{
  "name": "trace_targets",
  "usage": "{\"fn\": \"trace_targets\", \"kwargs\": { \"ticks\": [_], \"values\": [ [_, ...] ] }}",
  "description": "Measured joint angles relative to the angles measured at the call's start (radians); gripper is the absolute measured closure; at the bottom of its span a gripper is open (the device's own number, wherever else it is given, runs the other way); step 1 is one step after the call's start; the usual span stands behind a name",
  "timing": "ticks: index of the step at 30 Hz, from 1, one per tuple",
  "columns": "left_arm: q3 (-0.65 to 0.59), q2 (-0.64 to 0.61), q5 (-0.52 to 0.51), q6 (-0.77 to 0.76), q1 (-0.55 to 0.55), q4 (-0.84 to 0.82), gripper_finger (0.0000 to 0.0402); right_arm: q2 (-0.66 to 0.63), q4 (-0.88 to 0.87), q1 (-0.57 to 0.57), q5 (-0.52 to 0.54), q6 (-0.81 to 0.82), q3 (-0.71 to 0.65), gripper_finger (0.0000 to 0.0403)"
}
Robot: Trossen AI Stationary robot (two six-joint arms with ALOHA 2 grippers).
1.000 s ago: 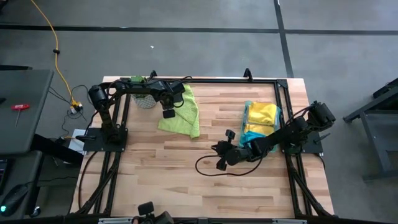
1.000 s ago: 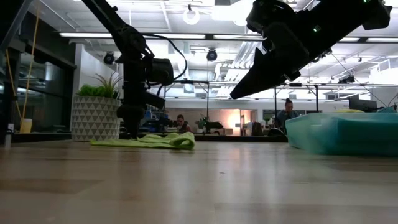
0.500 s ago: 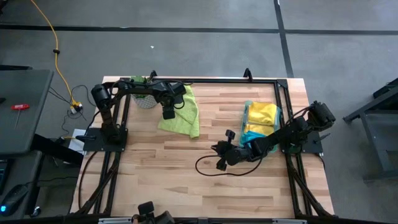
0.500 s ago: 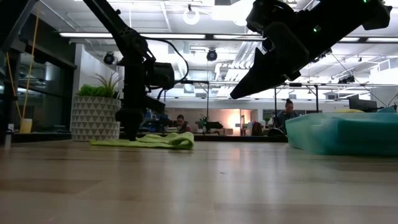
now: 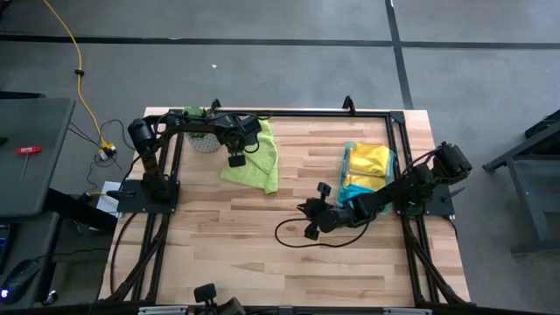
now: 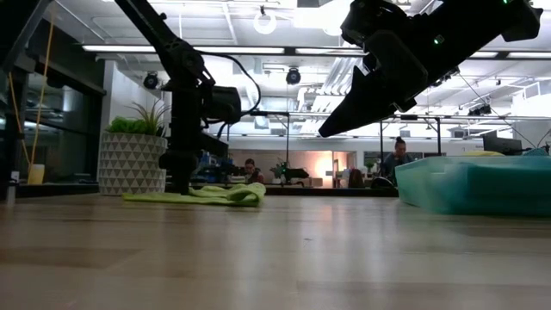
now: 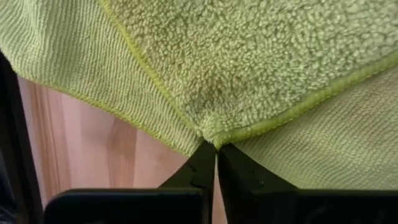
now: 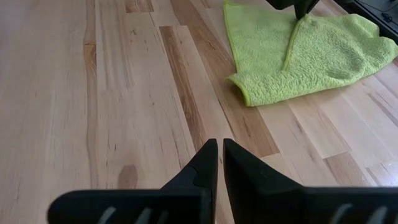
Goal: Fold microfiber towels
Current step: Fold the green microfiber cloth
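A lime green microfiber towel (image 5: 255, 162) (image 6: 215, 195) lies crumpled and partly folded over on the wooden table at the far left. My left gripper (image 5: 236, 161) (image 7: 216, 146) stands at the towel's left edge, pointing steeply down and shut on the cloth. My right gripper (image 5: 308, 232) (image 8: 220, 149) hovers shut over the bare middle of the table, holding nothing, and points toward the towel (image 8: 305, 56). A yellow towel (image 5: 369, 159) and a teal one lie in the green tray (image 5: 350, 191) at the right. My left gripper pinches a hemmed edge of the towel (image 7: 214, 134) between its two fingertips, where the cloth puckers into a point. The fingers come from above, pointing steeply down. How many layers they have, I cannot tell. The rest of the towel lies slack on the table.
A potted plant (image 5: 204, 140) (image 6: 133, 159) stands just left of the towel at the far edge. A black cable (image 5: 289, 236) loops in the air beside my right arm. The tray (image 6: 473, 185) stands at the right. Bare wood lies in the middle and near side.
My left gripper has stayed over the towel's left edge and has shut on the cloth there. The towel's folded end has drawn slightly toward the gripper. My right arm has kept still.
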Motion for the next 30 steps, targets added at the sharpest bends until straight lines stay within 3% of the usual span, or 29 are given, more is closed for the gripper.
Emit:
{"fn": "trace_targets", "kwargs": {
  "ticks": [8, 19, 30],
  "values": [
    [0.015, -0.001, -0.016, -0.005, -0.022, -0.021, 0.0399, 0.000, 0.000, 0.000, 0.000, -0.001, 0.000, 0.0385],
    [0.229, -0.002, -0.029, -0.019, -0.135, -0.137, 0.0401, 0.000, 0.000, 0.000, 0.000, -0.004, 0.000, 0.0385],
    [0.295, -0.003, 0.072, 0.018, -0.322, 0.031, 0.0401, -0.050, 0.055, 0.039, 0.114, -0.117, 0.000, 0.0385]
  ]
}}
